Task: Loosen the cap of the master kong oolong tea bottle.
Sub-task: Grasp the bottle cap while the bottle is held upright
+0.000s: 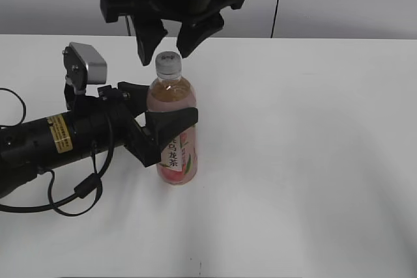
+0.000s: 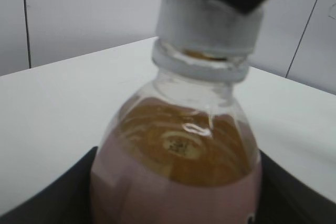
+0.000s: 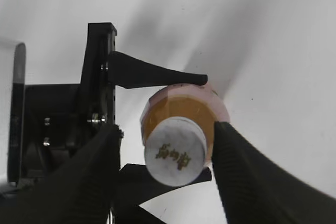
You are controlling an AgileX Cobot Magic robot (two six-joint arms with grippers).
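The master kong oolong tea bottle [image 1: 174, 128] stands upright on the white table, with pale amber tea and a pink label. My left gripper [image 1: 166, 136] is shut on its body at label height; the bottle fills the left wrist view [image 2: 176, 166]. The white cap [image 1: 168, 62] sits on the neck, and it also shows in the left wrist view [image 2: 207, 22]. My right gripper [image 1: 163, 45] hangs open just above and behind the cap. In the right wrist view its two fingers [image 3: 164, 153] stand either side of the cap [image 3: 175, 150] with gaps, not touching it.
The white table [image 1: 313, 161] extends right and in front of the bottle. The left arm with its cable [image 1: 58, 141] lies along the table's left side. A grey wall stands behind.
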